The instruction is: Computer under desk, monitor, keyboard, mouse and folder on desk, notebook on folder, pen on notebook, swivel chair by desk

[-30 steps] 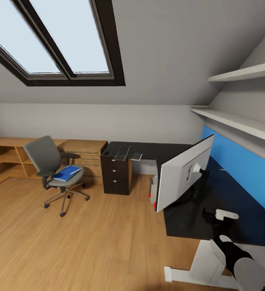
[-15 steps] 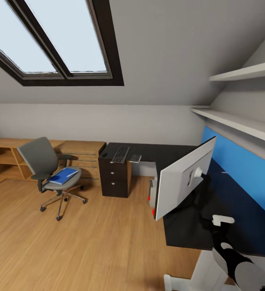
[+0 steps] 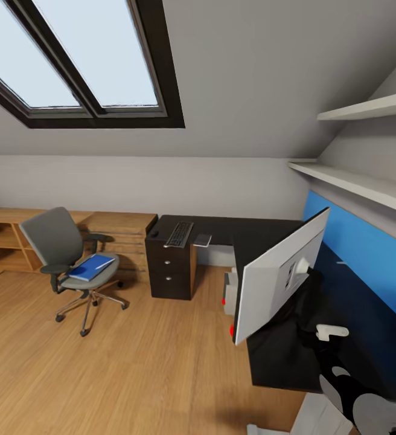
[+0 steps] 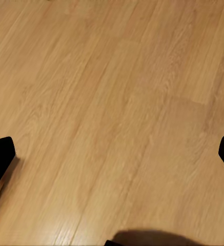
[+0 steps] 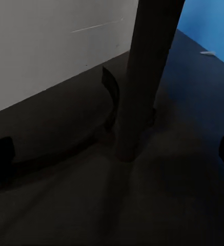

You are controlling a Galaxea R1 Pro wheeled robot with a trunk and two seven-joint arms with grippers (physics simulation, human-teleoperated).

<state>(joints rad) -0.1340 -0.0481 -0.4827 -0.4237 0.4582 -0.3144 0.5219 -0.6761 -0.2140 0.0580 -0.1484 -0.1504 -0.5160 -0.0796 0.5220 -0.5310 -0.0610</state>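
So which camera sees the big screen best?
The head view: the whole monitor shows there, standing on the desk, its pale back facing us. The right wrist view catches just its stand and lower back up close. The left wrist view looks at floor.

You see a long black L-shaped desk (image 3: 264,232), a wide flat monitor (image 3: 281,273) with a pale grey back, and a grey padded swivel chair (image 3: 62,241) carrying a bright-blue flat folder (image 3: 91,266). Behind the desk runs a bright blue wall panel (image 3: 367,254). The plank floor (image 3: 101,374) is light wood with fine grain.

Monitor (image 3: 276,275) nearer; camera panned slightly right.
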